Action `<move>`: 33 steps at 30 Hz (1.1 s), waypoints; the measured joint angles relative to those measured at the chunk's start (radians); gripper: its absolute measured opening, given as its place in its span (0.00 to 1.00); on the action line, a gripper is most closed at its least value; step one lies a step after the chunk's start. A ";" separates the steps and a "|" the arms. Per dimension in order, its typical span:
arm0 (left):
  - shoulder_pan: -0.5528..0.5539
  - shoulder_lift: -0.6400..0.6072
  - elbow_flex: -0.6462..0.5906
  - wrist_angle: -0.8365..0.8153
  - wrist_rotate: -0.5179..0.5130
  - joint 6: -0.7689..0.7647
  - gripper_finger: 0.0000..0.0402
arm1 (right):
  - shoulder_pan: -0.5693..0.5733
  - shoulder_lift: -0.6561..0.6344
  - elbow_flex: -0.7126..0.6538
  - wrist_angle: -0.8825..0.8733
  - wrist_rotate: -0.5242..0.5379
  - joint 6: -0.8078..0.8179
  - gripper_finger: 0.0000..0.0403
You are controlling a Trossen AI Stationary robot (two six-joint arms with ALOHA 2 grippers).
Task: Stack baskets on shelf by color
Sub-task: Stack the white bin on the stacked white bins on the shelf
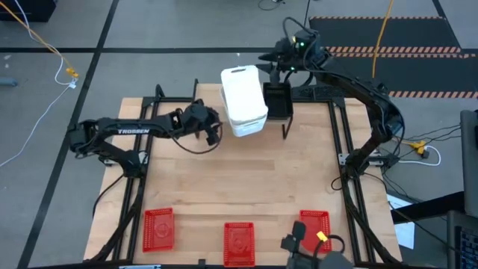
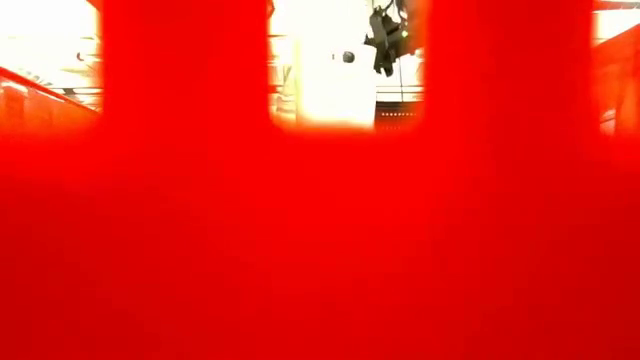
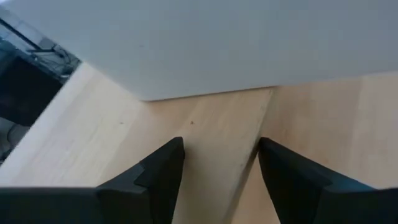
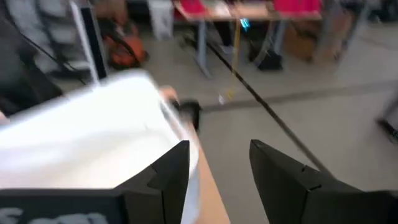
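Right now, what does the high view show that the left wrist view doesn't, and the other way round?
Only the high view shows three red baskets along the table's near edge, the black stack on the shelf and the right gripper above it. Only the left wrist view shows the left gripper open over bare wood. Both show the white stack.

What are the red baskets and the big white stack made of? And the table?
The red baskets look like plastic: bright, even colour and a fine mesh of holes. The white stack also seems plastic, smooth and slightly glossy with rounded corners. The table looks like light wood, since pale grain lines and plank seams show.
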 joint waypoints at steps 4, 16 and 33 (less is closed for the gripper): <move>0.020 -0.002 0.002 0.036 -0.001 -0.036 0.52 | 0.004 0.012 -0.010 -0.094 0.081 -0.045 0.41; -0.050 0.003 -0.001 -0.043 -0.029 -0.091 0.52 | 0.008 -0.077 -0.137 -0.063 0.052 -0.071 0.41; -0.154 -0.106 -0.005 -0.246 -0.224 -0.134 0.51 | 0.079 -0.146 -0.137 -0.080 -0.409 -0.096 0.41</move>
